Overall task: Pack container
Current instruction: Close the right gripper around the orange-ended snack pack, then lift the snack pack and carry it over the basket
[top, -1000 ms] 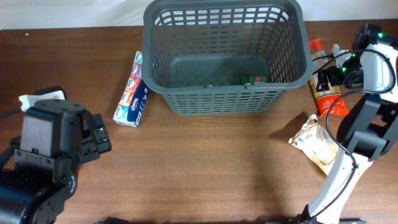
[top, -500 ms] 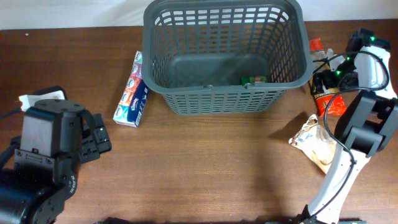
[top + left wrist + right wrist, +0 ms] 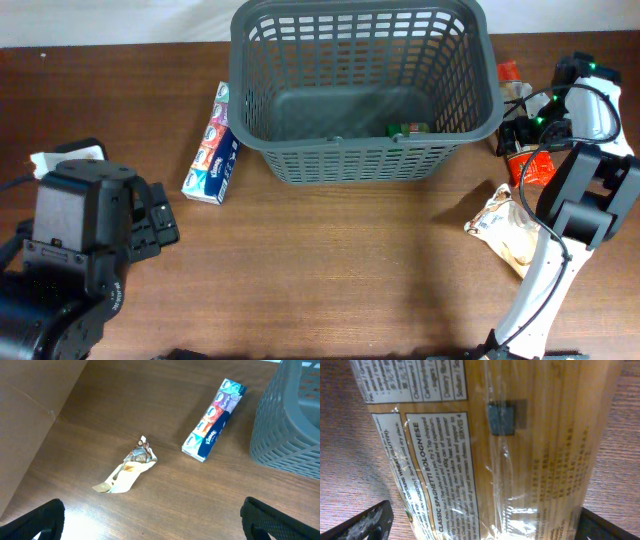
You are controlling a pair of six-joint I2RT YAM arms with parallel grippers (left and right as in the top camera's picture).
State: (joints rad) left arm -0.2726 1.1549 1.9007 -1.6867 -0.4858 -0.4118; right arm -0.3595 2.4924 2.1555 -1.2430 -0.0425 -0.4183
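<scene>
Step in hand, as we judge it: pickup of the spaghetti pack (image 3: 485, 435) by the right tool (image 3: 482, 527). In the right wrist view the pack fills the frame. The two fingertips (image 3: 365, 522) stand wide apart at the lower corners, one on each side of the pack. The jaws are open and grip nothing. We cannot tell whether either fingertip touches the film.

Location of parts:
- The basket (image 3: 300, 165) stands at the far middle of the tabletop (image 3: 350, 270). One small green item (image 3: 408, 128) lies on its floor near the right wall. We see nothing else inside, so we judge packing to be at an early stage.
- The spaghetti pack lies on the tabletop just right of the basket.
- A snack bag (image 3: 500, 228) lies nearer, also on the right.
- A tissue pack (image 3: 212, 145) lies just left of the basket.
- The left tool (image 3: 157, 527) hangs open over the near-left tabletop and holds nothing. A crumpled wrapper (image 3: 127, 467) lies below it.

Next move, as we judge it:
1. Keep the right tool down where the fingertips bracket the pack across its narrow width.
2. Close on the pack.
3. Lift clear of the basket rim.
4. Carry left over the basket and release.

The pack is long and its film looks slick. We expect an off-centre grip to let it tip or slide.
</scene>
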